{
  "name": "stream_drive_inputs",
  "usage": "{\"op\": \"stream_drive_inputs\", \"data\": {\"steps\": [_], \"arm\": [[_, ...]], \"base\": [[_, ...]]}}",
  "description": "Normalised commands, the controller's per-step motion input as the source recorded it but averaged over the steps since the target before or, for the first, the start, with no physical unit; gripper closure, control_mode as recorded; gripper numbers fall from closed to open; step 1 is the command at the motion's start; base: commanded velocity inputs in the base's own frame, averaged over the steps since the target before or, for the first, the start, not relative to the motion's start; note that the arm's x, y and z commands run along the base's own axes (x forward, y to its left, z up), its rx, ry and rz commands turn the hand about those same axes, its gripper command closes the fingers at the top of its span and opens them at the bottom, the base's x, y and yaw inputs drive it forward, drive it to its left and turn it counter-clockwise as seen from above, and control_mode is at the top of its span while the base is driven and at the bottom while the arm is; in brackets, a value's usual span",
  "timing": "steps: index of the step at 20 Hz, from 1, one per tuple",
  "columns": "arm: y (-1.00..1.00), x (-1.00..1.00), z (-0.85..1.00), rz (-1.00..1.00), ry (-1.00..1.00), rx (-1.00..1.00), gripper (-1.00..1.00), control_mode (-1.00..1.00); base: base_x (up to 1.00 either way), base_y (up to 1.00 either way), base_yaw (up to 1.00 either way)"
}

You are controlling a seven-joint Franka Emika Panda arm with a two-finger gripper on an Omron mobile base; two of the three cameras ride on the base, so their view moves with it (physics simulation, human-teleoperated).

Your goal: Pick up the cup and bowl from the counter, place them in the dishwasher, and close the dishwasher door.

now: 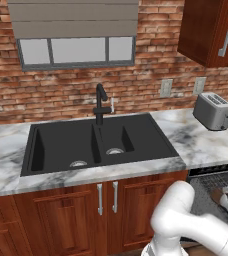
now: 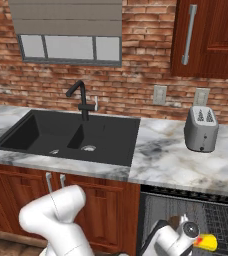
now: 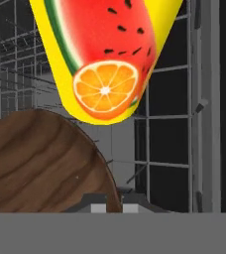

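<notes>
The dishwasher (image 1: 213, 177) (image 2: 161, 210) stands open under the counter (image 1: 201, 145) (image 2: 171, 162), and my arm reaches down into its wire rack (image 3: 169, 144). My gripper (image 3: 110, 207) (image 1: 226, 198) (image 2: 180, 227) is shut on the rim of the dark brown bowl (image 3: 40, 163) (image 1: 217, 195) (image 2: 174, 221), held low in the rack. The yellow cup (image 3: 105, 54) (image 2: 209, 243), printed with watermelon and an orange slice, lies on its side in the rack just beyond the bowl. The dishwasher door is out of view below the frames.
A silver toaster (image 1: 213, 111) (image 2: 201, 129) stands on the counter above the dishwasher. The black double sink (image 1: 96, 142) (image 2: 71, 136) with its faucet lies to the left. Wooden cabinet doors (image 1: 106, 210) (image 2: 108, 210) flank the dishwasher on its left.
</notes>
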Motion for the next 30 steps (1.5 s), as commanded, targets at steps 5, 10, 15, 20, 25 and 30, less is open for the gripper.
{"op": "stream_drive_inputs", "data": {"steps": [5, 10, 15, 20, 25, 30], "arm": [[0.0, 0.16, -0.45, 0.01, 0.01, 0.0, 1.0, -1.0], [0.0, 0.19, -0.44, 0.02, 0.01, 0.0, 1.0, -1.0], [0.0, 0.03, -0.17, 0.01, 0.0, 0.0, -1.0, -1.0], [-0.09, -0.47, 0.0, 0.0, -0.05, 0.0, -1.0, -1.0], [-0.22, -0.58, 0.04, 0.0, -0.12, 0.0, -1.0, -1.0], [-0.11, -0.13, 0.17, 0.0, -0.1, 0.0, -1.0, -1.0]], "base": [[0.0, 0.0, 0.0], [0.0, 0.0, 0.0], [0.0, 0.0, 0.0], [0.0, 0.0, 0.0], [0.0, 0.0, 0.0], [0.0, 0.0, 0.0]]}}
